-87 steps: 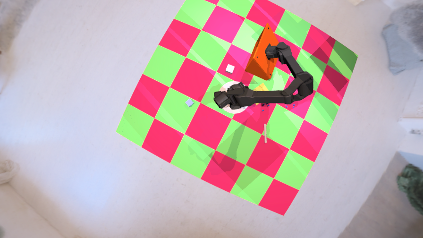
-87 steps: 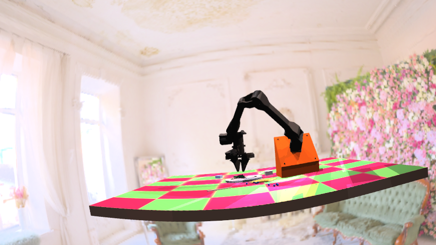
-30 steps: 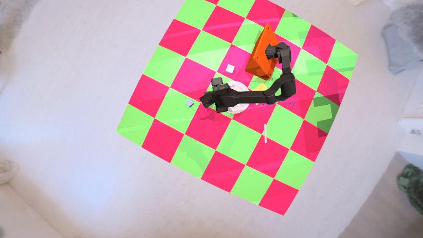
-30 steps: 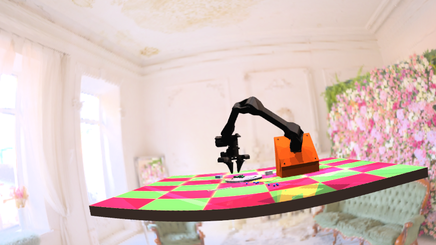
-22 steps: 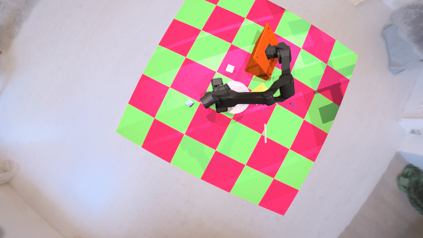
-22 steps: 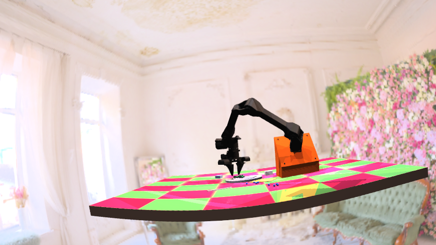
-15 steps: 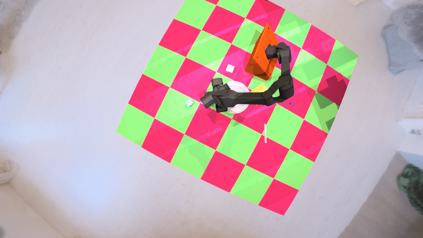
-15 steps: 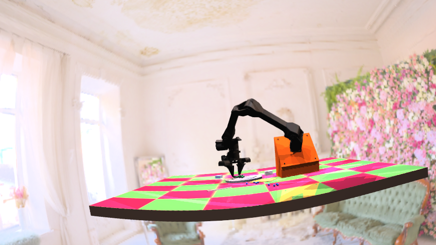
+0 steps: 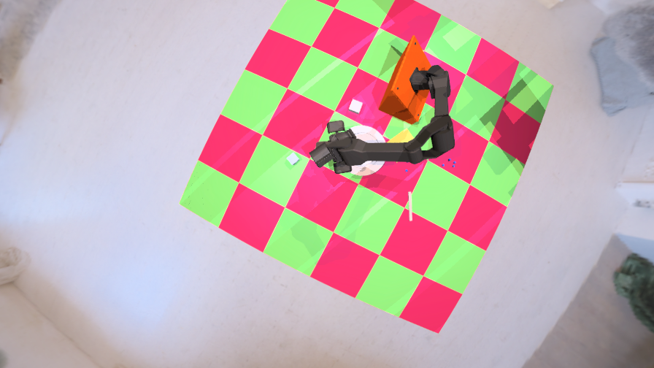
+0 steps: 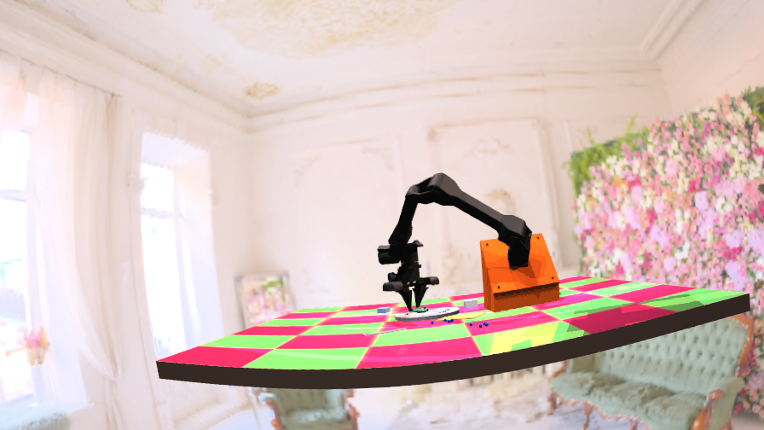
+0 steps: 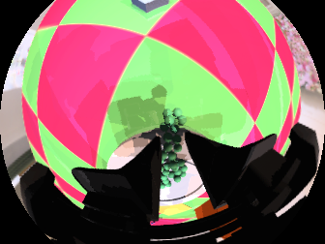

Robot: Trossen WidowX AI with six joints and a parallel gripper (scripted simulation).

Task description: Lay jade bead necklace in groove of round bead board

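The jade bead necklace lies bunched in a narrow green clump on the white round bead board. Its far end reaches past the board's far rim in the wrist view. My gripper points down, low over the board's outer side, its fingers partly apart. Beads show in the gap between the fingertips, and a gap remains beside them at the right finger. In the top view the arm hides the necklace and part of the board. How much of the necklace sits in the groove cannot be told.
One pale cube lies beyond the board, another beside it. A yellow sheet and small blue beads lie toward the orange base. A thin white stick lies farther off.
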